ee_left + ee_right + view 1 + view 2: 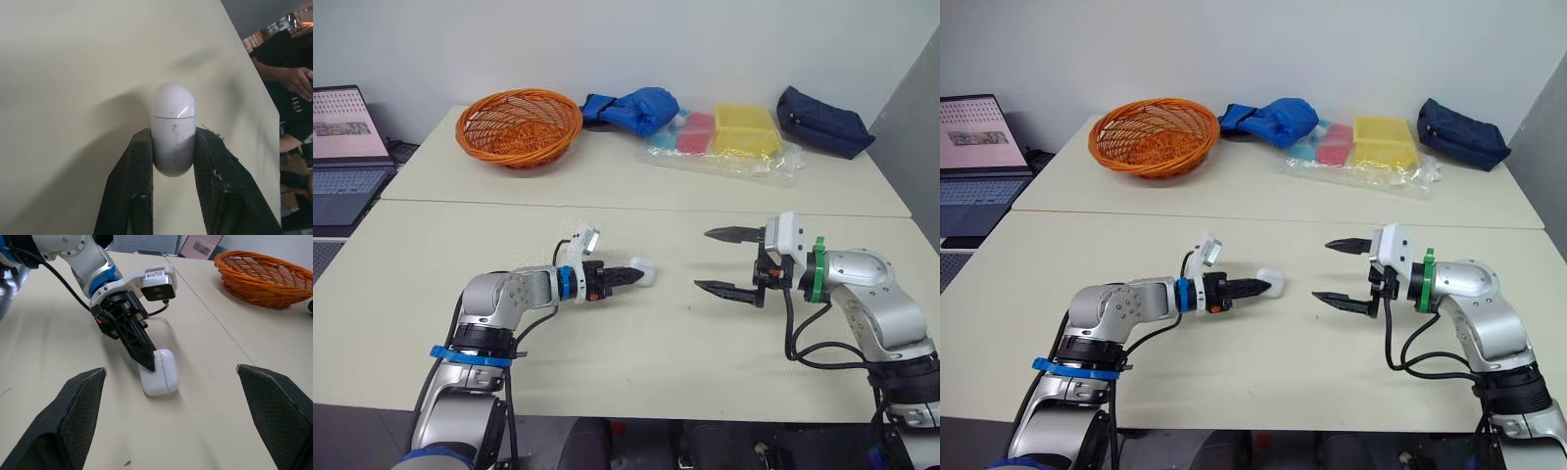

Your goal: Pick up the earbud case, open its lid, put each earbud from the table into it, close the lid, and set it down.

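The white earbud case [643, 271] is held just above the near table with its lid closed. My left gripper [628, 275] is shut on its lower half; in the left wrist view both black fingers [136, 176] press the sides of the earbud case [172, 128]. To the right, my right gripper [722, 260] hovers open and empty, fingers spread wide and pointing at the case. The right wrist view shows the earbud case [159, 371] between its spread fingertips [78, 401], some way ahead. A tiny dark speck [683, 306] sits on the table between the arms; I cannot tell what it is.
On the far table stand an orange wicker basket [519, 125], a blue cloth bundle [634, 108], a clear bag of coloured packs [729, 137] and a dark blue pouch [822, 121]. A laptop [347, 147] sits at the far left. A person's hand [293, 78] shows beyond the table edge.
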